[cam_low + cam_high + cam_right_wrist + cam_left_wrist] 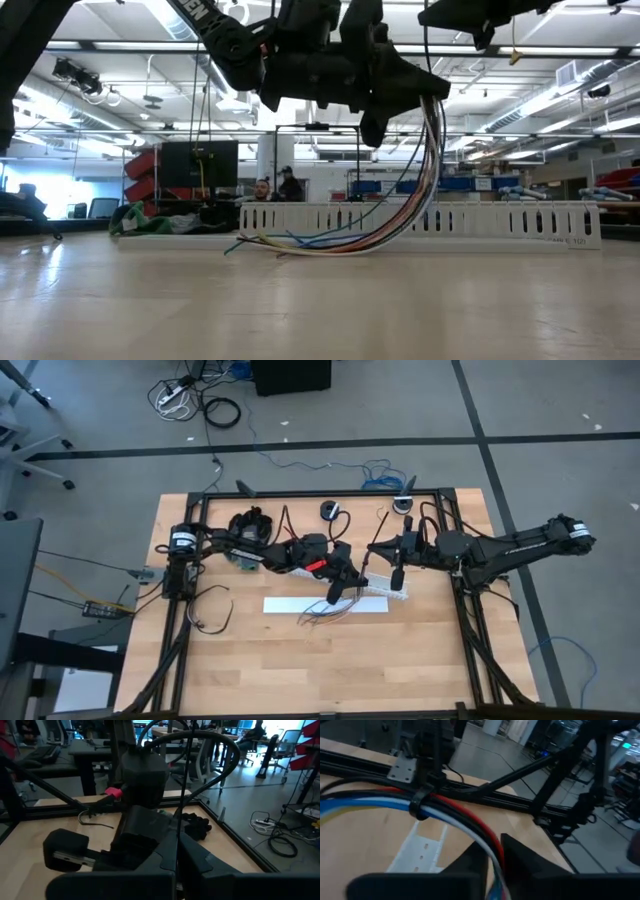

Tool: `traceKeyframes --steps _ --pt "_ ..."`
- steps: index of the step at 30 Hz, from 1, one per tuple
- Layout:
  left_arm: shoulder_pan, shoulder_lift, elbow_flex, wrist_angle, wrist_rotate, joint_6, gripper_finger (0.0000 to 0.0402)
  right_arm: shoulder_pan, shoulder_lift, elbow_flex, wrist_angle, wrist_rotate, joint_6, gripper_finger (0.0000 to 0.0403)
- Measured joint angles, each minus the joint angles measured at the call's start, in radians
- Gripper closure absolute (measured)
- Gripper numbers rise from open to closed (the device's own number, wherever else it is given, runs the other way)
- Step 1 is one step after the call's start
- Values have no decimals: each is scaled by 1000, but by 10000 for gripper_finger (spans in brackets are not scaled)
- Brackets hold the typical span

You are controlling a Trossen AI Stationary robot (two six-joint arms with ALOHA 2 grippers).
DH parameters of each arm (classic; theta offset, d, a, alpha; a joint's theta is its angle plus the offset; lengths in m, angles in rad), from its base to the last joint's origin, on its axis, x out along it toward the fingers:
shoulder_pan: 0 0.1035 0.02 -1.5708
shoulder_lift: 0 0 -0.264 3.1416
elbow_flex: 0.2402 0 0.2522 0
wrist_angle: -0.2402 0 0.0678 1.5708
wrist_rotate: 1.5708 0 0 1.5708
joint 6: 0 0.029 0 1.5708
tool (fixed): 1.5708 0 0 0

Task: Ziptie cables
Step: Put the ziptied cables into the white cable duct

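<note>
Table (420, 650) pale wood, matt; cables (465, 820) glossy plastic sheath; slotted duct (520, 220) white plastic.

White slotted duct (325, 604) lies at mid-table, at a slant to the table's (250, 670) front edge. Small round black item (330, 510) sits near the rear edge.

Multicolour cables (400, 215), white duct (520, 220)

The cables (330, 610) trail onto the table (230, 660) in front of the slotted duct (300, 604).
</note>
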Motion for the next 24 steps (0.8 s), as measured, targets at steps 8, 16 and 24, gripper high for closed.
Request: traceKeyframes --steps 8,16,24 --pt "9 0 0 19 -14 -1 398 0 0 0 1 -9 -5 403" --pt "10 0 0 22 -24 -2 400 4 0 0 0 -57 11 389" --pt "13 -2 0 45 -8 -13 401 28 -6 0 -54 -122 79 334"
